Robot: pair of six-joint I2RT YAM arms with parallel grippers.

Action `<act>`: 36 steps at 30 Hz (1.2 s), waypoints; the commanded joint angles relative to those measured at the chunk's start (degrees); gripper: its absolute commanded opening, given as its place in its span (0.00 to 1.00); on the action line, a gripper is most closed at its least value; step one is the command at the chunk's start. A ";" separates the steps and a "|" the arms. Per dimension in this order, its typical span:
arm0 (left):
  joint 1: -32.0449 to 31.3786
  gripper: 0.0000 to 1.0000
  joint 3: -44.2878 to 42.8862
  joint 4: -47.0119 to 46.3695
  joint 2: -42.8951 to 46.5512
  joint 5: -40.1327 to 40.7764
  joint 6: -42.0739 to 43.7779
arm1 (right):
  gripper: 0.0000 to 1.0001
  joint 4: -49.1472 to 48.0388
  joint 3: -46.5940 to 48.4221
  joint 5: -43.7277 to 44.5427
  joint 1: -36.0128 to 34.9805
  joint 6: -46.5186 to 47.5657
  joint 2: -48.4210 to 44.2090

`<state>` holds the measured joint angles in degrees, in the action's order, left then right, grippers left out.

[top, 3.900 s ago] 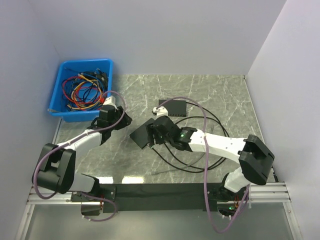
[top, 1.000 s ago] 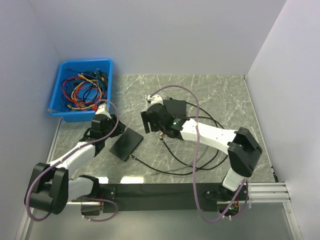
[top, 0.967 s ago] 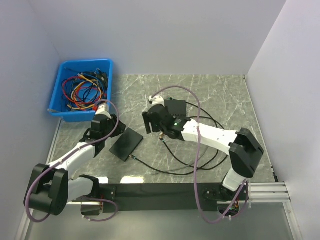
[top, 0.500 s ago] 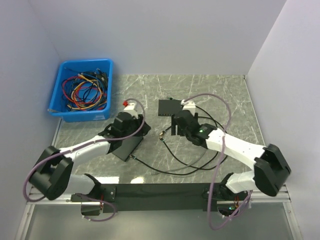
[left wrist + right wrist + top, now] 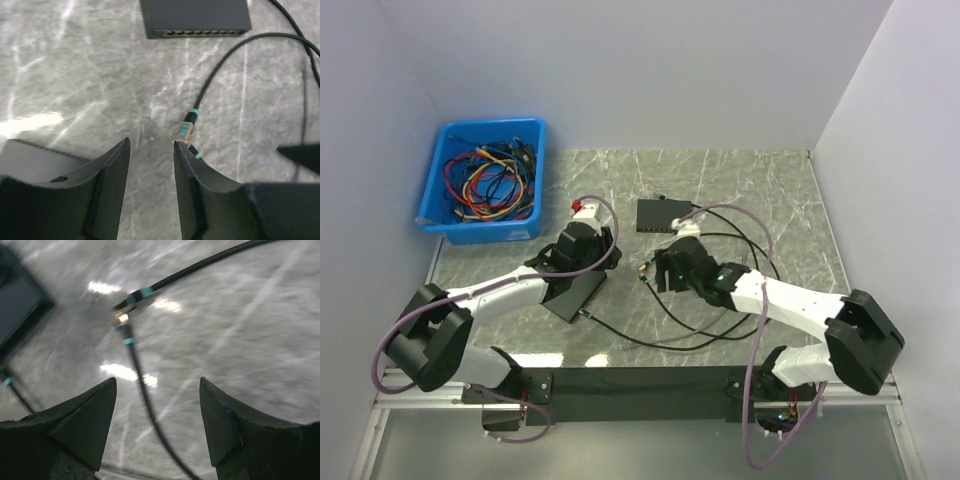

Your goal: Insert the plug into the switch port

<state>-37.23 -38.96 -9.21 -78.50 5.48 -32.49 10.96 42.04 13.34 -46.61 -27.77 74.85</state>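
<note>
Plug point(image 5: 187, 131): teal-banded, gold-tipped, lying loose, unplugged. Switch point(image 5: 195, 17): black, flat, port row visible, well apart from plug.

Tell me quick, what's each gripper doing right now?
Left gripper: open, holding nothing.
Right gripper: open, holding nothing; cable plug lies ahead of it.

The table top point(image 5: 75, 75) looks like polished grey marble, glossy with bright glare streaks. The switch point(image 5: 195, 12) has a matt black casing. Near the switch, the cable point(image 5: 225, 65) is smooth black with teal bands, and its plug point(image 5: 184, 132) glints gold like metal. The bin point(image 5: 525, 131) is shiny blue plastic.
</note>
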 commanded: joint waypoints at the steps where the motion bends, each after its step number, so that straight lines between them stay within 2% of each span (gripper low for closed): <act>1: -0.12 0.47 -3.14 2.35 2.47 4.63 0.94 | 0.73 -3.67 1.90 -1.92 -4.27 0.26 3.88; 7: 0.23 0.46 -2.70 3.24 3.53 5.69 0.85 | 0.72 -2.09 6.47 0.01 -6.83 -1.32 10.83; 14: 2.16 0.46 -1.73 2.54 4.23 5.34 1.12 | 0.74 -0.94 10.33 2.56 -4.99 -1.24 9.27; 18: 5.15 0.46 -3.04 -0.27 1.52 -0.01 0.50 | 0.75 -1.20 12.53 -1.98 2.56 -2.55 8.65; 23: 8.84 0.47 -5.25 -7.90 -3.23 -10.11 0.32 | 0.77 -1.55 16.84 -6.57 13.27 -3.61 12.33; 27: 9.63 0.47 -10.24 -10.56 -8.76 -14.25 1.11 | 0.77 -2.44 19.99 -10.87 19.69 -5.01 16.63; 30: 10.25 0.48 -14.28 -11.88 -14.65 -17.24 0.76 | 0.77 -1.65 23.68 -13.17 23.13 -5.71 23.12; 36: 11.13 0.47 -21.58 -11.71 -24.94 -20.15 0.67 | 0.77 -0.24 29.85 -14.31 26.39 -5.89 30.43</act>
<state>-26.63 -56.64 -18.63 -100.53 -10.83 -32.21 10.26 67.70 1.10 -21.19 -33.01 103.88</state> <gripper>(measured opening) 0.474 0.767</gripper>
